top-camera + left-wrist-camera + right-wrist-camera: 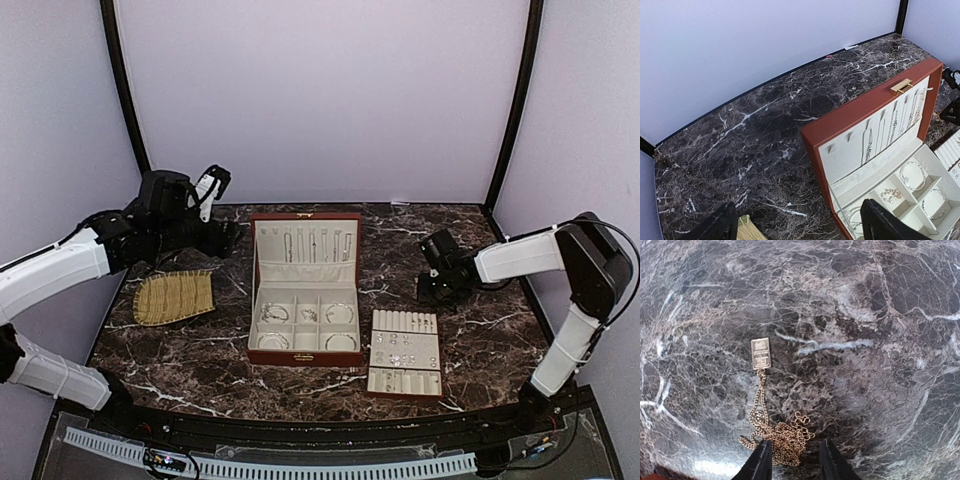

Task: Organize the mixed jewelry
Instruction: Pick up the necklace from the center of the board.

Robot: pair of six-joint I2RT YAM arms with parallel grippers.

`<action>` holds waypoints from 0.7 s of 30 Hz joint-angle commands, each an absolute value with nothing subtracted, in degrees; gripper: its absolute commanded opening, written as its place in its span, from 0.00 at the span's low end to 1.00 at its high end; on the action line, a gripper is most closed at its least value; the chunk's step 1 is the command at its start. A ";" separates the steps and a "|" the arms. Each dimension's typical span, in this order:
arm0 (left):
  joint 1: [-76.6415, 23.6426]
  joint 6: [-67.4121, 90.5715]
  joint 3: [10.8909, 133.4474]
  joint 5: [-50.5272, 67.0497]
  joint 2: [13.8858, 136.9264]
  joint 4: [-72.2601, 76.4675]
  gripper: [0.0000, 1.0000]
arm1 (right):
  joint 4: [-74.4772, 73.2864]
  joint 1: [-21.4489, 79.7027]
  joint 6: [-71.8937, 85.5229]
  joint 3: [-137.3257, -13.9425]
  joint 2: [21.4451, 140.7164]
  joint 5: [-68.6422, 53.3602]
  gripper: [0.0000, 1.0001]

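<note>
A gold chain (782, 435) with a flat bar pendant (760, 353) lies bunched on the marble. My right gripper (795, 460) hangs low over it, jaws partly apart, the left finger touching the pile and a gap on the right. From above, this gripper (432, 288) sits right of the red-brown box (304, 357). The box stands open with necklaces (310, 245) hung in its lid and silvery bangles (340, 314) in its compartments. My left gripper (222, 236) hovers open and empty between the box and the woven mat (175, 297).
A cream slotted tray (371, 350) holding small rings and studs lies right of the box front. In the left wrist view the box lid (865, 107) stands close on the right, a bangle (914, 175) shows inside, and the mat corner (751, 230) sits below.
</note>
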State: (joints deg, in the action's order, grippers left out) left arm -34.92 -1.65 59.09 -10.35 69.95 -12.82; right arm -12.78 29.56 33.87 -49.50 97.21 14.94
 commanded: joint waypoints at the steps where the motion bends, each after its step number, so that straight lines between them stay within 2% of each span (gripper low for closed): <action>1: -34.63 -4.51 57.65 -9.50 71.19 -10.43 0.87 | -10.93 29.33 35.70 -49.71 98.88 14.73 0.30; 7: -34.63 -3.80 55.90 -9.02 70.71 -9.10 0.87 | -10.35 29.40 35.40 -49.18 100.29 16.56 0.17; 11: -34.63 -4.24 55.85 -9.66 71.44 -9.18 0.87 | -8.33 29.43 35.54 -47.47 98.98 17.06 0.00; 18: -34.63 -6.36 52.56 -5.77 68.26 -3.99 0.82 | -6.59 29.42 34.57 -45.41 90.34 18.36 0.00; 21: -34.63 -7.23 50.37 -0.55 65.82 -1.04 0.79 | -5.77 29.44 32.77 -43.99 84.65 17.90 0.00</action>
State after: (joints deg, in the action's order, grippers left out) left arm -34.92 -5.23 52.86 -6.74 70.04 -6.42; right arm -7.73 29.58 34.70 -45.25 92.01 16.84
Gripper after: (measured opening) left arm 0.806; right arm 0.010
